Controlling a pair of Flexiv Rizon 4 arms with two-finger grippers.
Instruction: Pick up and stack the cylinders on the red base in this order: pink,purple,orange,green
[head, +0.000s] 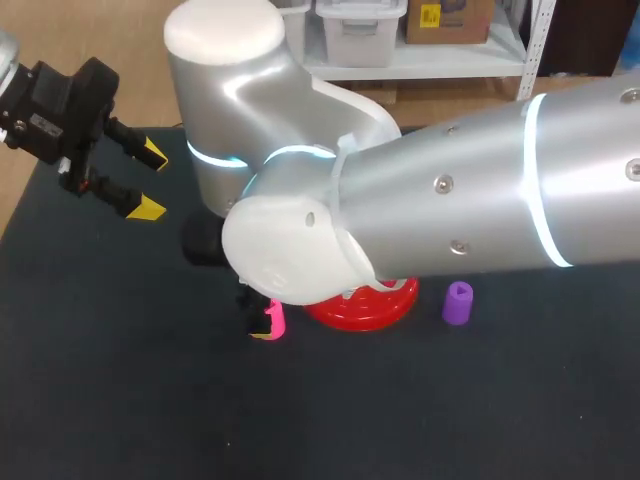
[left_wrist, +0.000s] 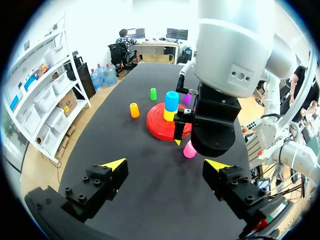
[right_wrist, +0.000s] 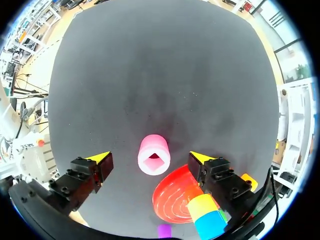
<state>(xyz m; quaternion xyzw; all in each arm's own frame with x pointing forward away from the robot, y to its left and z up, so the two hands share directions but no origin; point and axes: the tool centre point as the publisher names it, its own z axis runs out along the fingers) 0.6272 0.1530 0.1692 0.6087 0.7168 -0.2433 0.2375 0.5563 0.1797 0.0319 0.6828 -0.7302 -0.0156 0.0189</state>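
**A:** Where is the pink cylinder sitting?

**B:** It is standing upright on the dark tabletop, just beside the red base, with its hollow end facing up. The right tool is hanging directly above it, one finger out to each side.

**A:** Is it gripping?

**B:** No. Both yellow tips are sitting clear of the pink wall, so the tool is released and straddling the cylinder rather than grasping it. I am reading that as lining up. Pink is first in the order, and fingers bracketing it this way would catch it from two sides after a descent and a squeeze.

**A:** And the other arm?

**B:** The left tool is hovering near the tabletop's left edge, fingers wide apart and carrying nothing. It is probably standing off there to leave room, since the right arm is reaching across the middle.

**A:** What about the remaining pieces?

**B:** The purple cylinder is standing near the base on the side away from pink. The orange cylinder and the green cylinder are standing beyond the base, apart from each other, each with open room around it for a grasp from above.

**A:** Is the base free?

**B:** Not quite. A yellow cylinder is occupying its middle, with a blue cylinder resting on top. I am judging that none of the required stack is built yet, and that this pair is going to complicate placing pink.
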